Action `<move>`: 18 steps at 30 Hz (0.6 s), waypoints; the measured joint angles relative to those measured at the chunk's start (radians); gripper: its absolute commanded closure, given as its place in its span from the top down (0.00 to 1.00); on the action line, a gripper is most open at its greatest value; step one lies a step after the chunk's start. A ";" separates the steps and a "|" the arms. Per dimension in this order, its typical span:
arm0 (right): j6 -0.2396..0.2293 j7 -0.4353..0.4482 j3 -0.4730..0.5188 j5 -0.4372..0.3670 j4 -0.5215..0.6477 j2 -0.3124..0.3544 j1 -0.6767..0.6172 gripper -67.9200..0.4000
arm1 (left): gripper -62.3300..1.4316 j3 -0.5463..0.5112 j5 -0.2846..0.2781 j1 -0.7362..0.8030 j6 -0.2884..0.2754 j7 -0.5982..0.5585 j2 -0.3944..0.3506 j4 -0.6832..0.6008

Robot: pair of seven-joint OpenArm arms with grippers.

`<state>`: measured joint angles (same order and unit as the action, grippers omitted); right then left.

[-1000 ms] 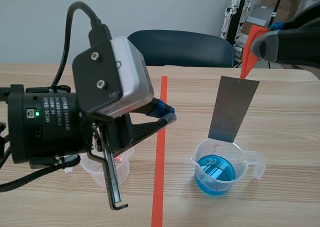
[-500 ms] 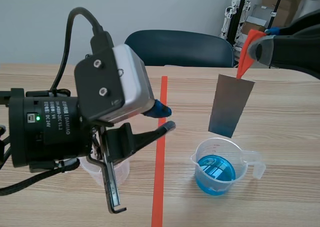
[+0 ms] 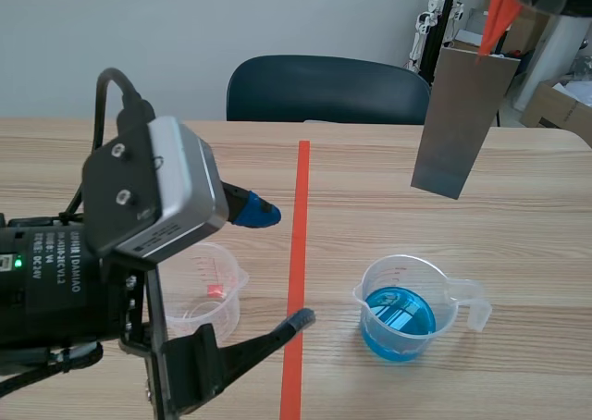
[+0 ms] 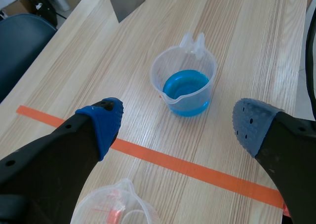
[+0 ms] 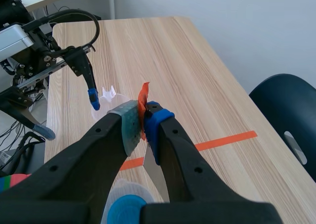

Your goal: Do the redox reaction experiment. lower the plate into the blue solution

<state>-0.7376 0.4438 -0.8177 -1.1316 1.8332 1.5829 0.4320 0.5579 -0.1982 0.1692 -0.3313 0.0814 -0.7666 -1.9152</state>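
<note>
The right pincer (image 5: 142,120) clamps the orange tab (image 3: 497,13) of the plate (image 3: 460,122), which hangs well clear of the beaker (image 3: 404,309) of blue solution. The left pincer (image 4: 177,123) gapes wide.

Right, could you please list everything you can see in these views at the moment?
metal plate: one, grey with an orange-red tab, hanging in the air above and beyond the blue-solution cup, not in it.
blue-solution cup: one, clear plastic, on the table right of the tape line.
second cup: one, clear with red markings, a small red piece inside, left of the tape line.
chair: one, dark blue, at the table's far edge.
table: one, light wood, marked with an orange-red tape line.
left gripper: one, black with blue pads, open, well above the table.
right gripper: one, black, raised, shut on the plate's tab.
</note>
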 measured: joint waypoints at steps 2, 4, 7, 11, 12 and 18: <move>0.000 0.001 0.010 -0.020 0.010 0.019 0.000 0.00 | 0.77 -0.026 -0.008 0.039 0.007 -0.042 -0.034 0.000; 0.000 0.001 0.019 -0.029 0.023 0.033 0.000 0.00 | 0.77 -0.055 -0.015 0.084 0.027 -0.098 -0.066 0.000; 0.000 0.000 0.025 -0.045 0.043 0.044 0.000 0.00 | 0.77 -0.101 -0.016 0.156 0.045 -0.146 -0.108 0.000; 0.000 -0.002 0.026 -0.080 0.068 0.061 0.001 0.00 | 0.77 -0.153 -0.015 0.270 0.075 -0.252 -0.153 0.003; 0.000 -0.008 0.026 -0.096 0.070 0.061 0.002 0.00 | 0.77 -0.164 -0.016 0.298 0.087 -0.283 -0.161 0.008; 0.000 -0.059 0.026 -0.175 0.070 0.060 0.002 0.00 | 0.77 -0.241 -0.016 0.450 0.126 -0.468 -0.172 0.101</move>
<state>-0.7376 0.3851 -0.7921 -1.3064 1.9030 1.6432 0.4339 0.3164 -0.2138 0.6193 -0.2050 -0.3862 -0.9390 -1.8145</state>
